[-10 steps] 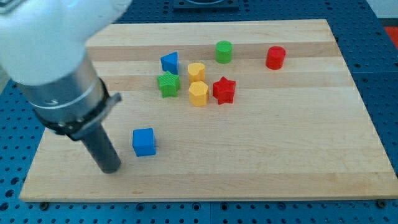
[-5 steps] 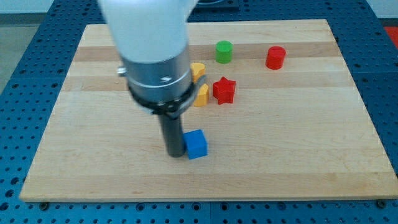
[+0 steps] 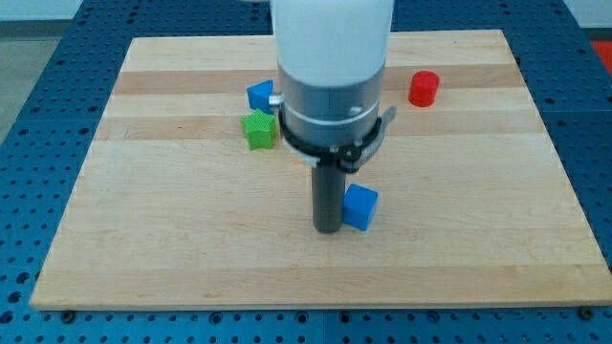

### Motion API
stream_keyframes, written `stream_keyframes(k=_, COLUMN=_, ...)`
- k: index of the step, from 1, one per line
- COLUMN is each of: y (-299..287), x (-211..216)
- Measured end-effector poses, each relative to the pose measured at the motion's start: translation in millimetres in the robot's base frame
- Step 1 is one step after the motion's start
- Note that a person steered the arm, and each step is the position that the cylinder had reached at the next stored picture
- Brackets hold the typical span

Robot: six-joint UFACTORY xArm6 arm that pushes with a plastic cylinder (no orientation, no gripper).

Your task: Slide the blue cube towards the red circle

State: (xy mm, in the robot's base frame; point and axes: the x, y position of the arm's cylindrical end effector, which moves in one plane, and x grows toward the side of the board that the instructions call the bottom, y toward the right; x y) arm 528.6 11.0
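While my tip (image 3: 328, 229) touches the blue cube (image 3: 360, 207) at its 9 o'clock, mid-bench (image 3: 143, 239): red circle (image 3: 424, 88) lies toward 1 o'clock; shift contact to 7 o'clock; rod carries no jaws

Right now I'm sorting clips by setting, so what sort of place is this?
Probably a robotics lab bench: a wooden board rests on a blue perforated surface, with small coloured blocks such as the blue cube and red circle on it. My tip sits against the cube's left side.

My tip (image 3: 328, 229) and blue cube (image 3: 360, 207) farther right, seemingly touching.
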Motion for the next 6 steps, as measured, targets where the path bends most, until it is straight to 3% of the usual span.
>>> stream_keyframes(k=3, y=44.3, x=3.1)
stream_keyframes(k=4, y=61.1, x=-12.0)
stream_keyframes(k=5, y=42.4, x=-54.4)
stream_keyframes(k=6, y=66.8, x=-50.2)
